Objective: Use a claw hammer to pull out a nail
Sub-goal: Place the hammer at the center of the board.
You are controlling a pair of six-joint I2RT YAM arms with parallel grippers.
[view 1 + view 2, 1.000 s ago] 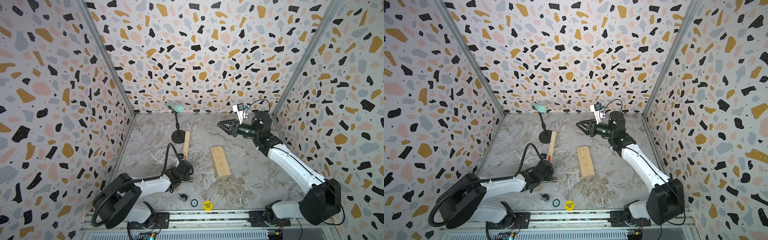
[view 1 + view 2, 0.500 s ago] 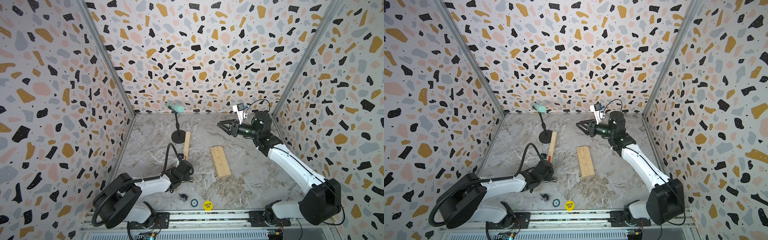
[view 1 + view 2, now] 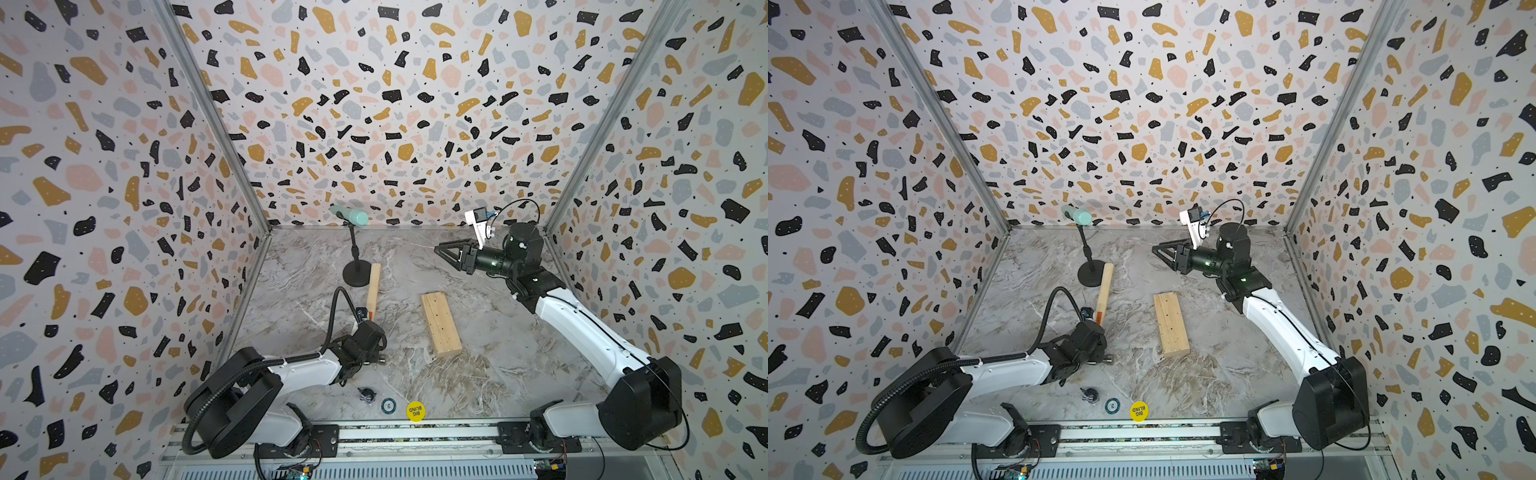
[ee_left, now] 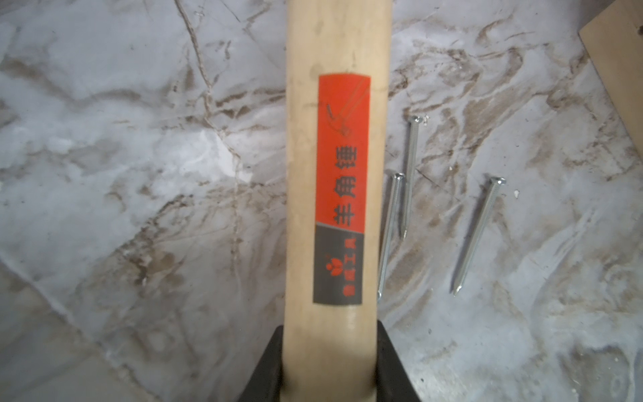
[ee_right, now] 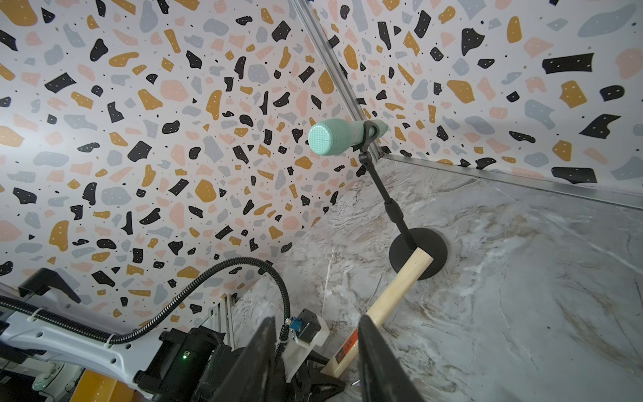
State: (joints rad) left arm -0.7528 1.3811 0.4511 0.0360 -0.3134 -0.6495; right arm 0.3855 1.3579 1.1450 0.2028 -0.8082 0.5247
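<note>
The claw hammer [image 3: 373,286] lies on the marble floor, its pale handle pointing to the back. My left gripper [image 3: 370,332] is shut on the handle just below the orange-and-black label [image 4: 342,149], one black finger on each side. The arm hides most of the steel head; a silver bit [image 3: 380,360] pokes out. Three loose nails [image 4: 476,236] lie flat beside the handle in the left wrist view. None shows in the pale wood block [image 3: 441,323]. My right gripper [image 3: 440,250] hangs in the air at the back right, open and holding nothing.
A mint microphone [image 3: 351,215] stands on a black stand whose round base [image 3: 356,272] touches the handle's far end. A yellow disc [image 3: 415,411], a teal chip [image 3: 388,405] and a small dark object [image 3: 366,395] lie near the front rail. Patterned walls close three sides.
</note>
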